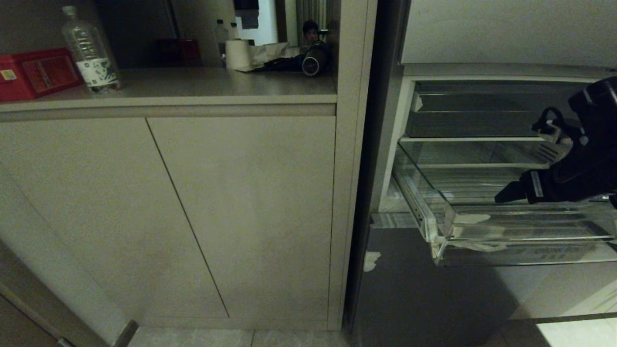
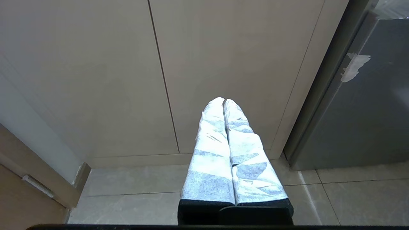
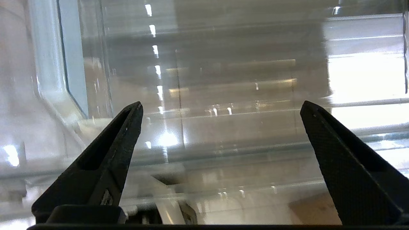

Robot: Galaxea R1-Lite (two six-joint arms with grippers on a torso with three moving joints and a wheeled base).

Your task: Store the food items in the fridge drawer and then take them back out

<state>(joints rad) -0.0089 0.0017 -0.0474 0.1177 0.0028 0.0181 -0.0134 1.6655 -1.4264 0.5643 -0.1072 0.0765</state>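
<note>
Right pincer: mine, spread wide with nothing between the black, finely textured tips; it hangs over the open drawer at the right edge of the head view.

Left pincer: parked low by the cabinet doors, its two cloth-wrapped fingers pressed together, holding nothing.

Fridge drawer: pulled out of the fridge at the right, just under my right arm; clear hard plastic, ribbed floor, stepped front lip, white tape scraps along the front.

Food items: I see none in the drawer or in either pincer; the parts of the bin hidden by my arm I cannot judge.

Risk, depth: the walls are see-through and throw bright glare, so I could misjudge where floor and lip lie and knock a tip against the plastic.

Risk, drawer: a push on the front lip could slide the bin back on its runners or tilt it.

Risk, grip: the plastic looks smooth and slick; anything set on the ribs may slide when touched.

Surroundings: matte beige cabinet fronts, a desk above them with a clear ribbed water bottle, a red box and a paper roll; grey metal fridge door panel below the drawer.
</note>
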